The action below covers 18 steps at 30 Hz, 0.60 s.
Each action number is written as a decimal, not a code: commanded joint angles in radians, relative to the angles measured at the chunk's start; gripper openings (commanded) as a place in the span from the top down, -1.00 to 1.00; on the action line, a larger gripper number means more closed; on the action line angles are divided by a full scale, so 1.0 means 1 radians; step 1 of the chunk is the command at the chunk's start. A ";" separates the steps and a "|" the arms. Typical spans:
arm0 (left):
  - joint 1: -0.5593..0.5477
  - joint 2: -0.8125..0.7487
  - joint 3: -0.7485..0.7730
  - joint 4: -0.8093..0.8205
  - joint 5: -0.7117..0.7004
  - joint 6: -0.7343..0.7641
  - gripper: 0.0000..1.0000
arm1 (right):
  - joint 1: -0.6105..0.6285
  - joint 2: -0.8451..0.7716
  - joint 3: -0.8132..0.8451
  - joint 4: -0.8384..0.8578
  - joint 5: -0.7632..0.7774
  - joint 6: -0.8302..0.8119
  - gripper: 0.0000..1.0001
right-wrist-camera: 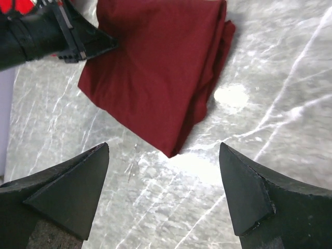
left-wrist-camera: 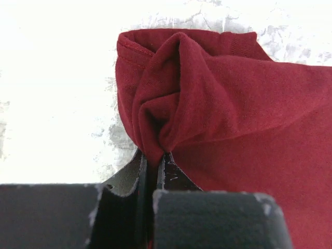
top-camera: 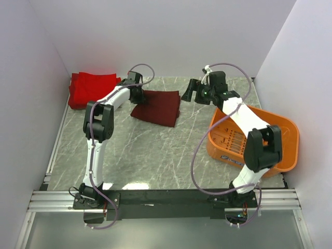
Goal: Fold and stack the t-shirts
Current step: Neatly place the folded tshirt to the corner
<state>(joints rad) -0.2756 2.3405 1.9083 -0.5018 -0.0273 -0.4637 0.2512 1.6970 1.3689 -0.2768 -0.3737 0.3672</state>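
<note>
Currently: folded maroon t-shirt [top-camera: 158,108] is pinched at its left edge by the left gripper [left-wrist-camera: 153,162].
The shirt is laid mid-rear on the marble table [top-camera: 155,155], near the red t-shirts [top-camera: 89,89]. The right gripper [right-wrist-camera: 163,150] is held spread just right of it, not touching.

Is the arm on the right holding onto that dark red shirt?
No: in the right wrist view the right gripper is wide open, and the maroon t-shirt lies on the table, apart from it.
</note>
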 commanded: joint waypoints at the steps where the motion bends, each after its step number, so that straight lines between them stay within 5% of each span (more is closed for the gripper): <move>1: -0.004 -0.039 -0.021 -0.045 -0.135 0.037 0.99 | 0.002 -0.109 -0.036 0.048 0.079 -0.033 -0.85; 18: -0.002 -0.173 0.073 0.083 -0.526 0.384 0.99 | 0.002 -0.208 -0.145 0.057 0.234 -0.076 -0.86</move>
<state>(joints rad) -0.2817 2.2589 1.9221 -0.4717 -0.4438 -0.1871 0.2512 1.5318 1.2282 -0.2653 -0.1791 0.3157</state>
